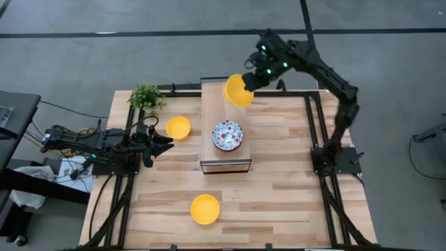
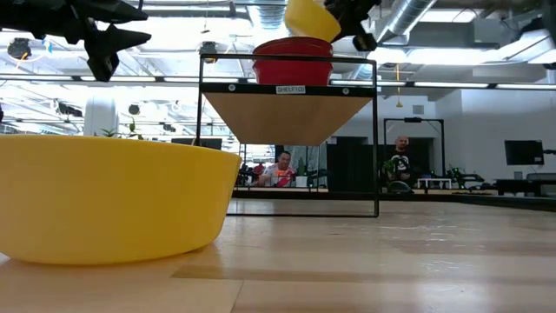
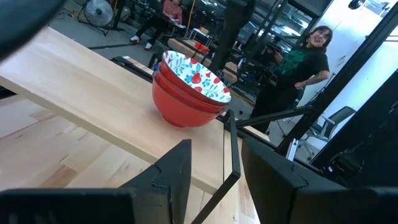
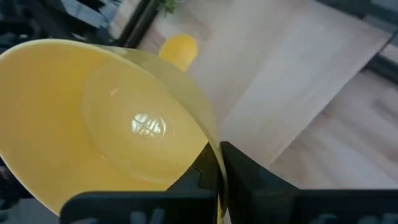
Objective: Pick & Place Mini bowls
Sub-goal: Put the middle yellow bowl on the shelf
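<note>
A plain yellow mini bowl [image 1: 238, 90] hangs above the far end of the wooden shelf [image 1: 212, 104], with my right gripper [image 1: 251, 81] shut on it. A stack of floral mini bowls, red outside [image 1: 228, 135], stands on the shelf's board; the left wrist view shows the stack [image 3: 189, 87] too. Another yellow bowl [image 1: 178, 127] sits on the table left of the shelf, and one more [image 1: 205, 209] near the front edge. My left gripper [image 1: 159, 145] waits open and level at the table's left, holding nothing. My right gripper pinches the yellow bowl's wall at the rim [image 4: 214, 163], one finger inside the bowl and one outside. The fingers slant down from the table's far right. The bowl is lifted clear above the shelf and tilted, its opening turned toward the wrist camera.
A small green potted plant [image 1: 146, 97] stands at the far left corner. The shelf has a black wire frame [image 2: 375, 130] that raises its board above the table. People [image 3: 298, 62] stand in the room beyond. Bare wood lies right of the shelf [image 1: 286, 153].
</note>
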Controlling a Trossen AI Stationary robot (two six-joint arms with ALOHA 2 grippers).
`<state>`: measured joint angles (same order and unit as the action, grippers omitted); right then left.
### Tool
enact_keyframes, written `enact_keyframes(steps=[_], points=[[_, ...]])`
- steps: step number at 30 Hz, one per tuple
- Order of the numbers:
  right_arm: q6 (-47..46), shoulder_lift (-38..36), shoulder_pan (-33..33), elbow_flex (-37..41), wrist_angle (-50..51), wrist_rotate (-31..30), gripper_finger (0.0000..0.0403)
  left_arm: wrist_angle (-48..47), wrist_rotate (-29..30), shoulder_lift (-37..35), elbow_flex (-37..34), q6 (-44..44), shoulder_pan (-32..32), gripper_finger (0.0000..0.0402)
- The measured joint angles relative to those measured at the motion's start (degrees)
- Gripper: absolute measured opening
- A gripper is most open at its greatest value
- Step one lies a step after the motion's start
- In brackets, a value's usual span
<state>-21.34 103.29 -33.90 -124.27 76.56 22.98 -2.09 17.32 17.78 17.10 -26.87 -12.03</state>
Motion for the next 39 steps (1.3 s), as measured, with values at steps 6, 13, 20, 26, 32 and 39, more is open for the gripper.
enact_keyframes(steps=[6, 13, 20, 26, 32, 39], points=[[3.38, 7.42, -2.37, -6.58, 5.07, 1.64, 0.0, 0.04, 0.0, 0.0, 0.0, 0.01, 0.04, 0.014], [5.43, 13.08, -3.56, -8.23, 7.37, -3.66, 0.0, 0.19, 0.02, 0.42, 0.0, 0.02, 0.02, 0.014], [6.79, 15.74, -3.48, -10.33, 5.05, -3.56, 0.0, 1.56, 0.46, 1.11, 0.0, -0.01, 0.02, 0.014], [6.86, 15.88, -1.76, -10.73, 1.92, -3.79, 0.0, 14.35, 9.77, 4.81, 0.0, 2.73, 0.22, 0.014], [7.74, 15.88, 1.79, -10.73, -8.24, -8.27, 0.0, 32.3, 14.25, 15.03, 2.49, 11.73, 3.69, 0.014], [10.82, 15.88, 7.0, -10.73, -24.2, -20.21, 0.0, 33.01, 14.41, 30.07, 15.33, 26.05, 8.52, 0.014]])
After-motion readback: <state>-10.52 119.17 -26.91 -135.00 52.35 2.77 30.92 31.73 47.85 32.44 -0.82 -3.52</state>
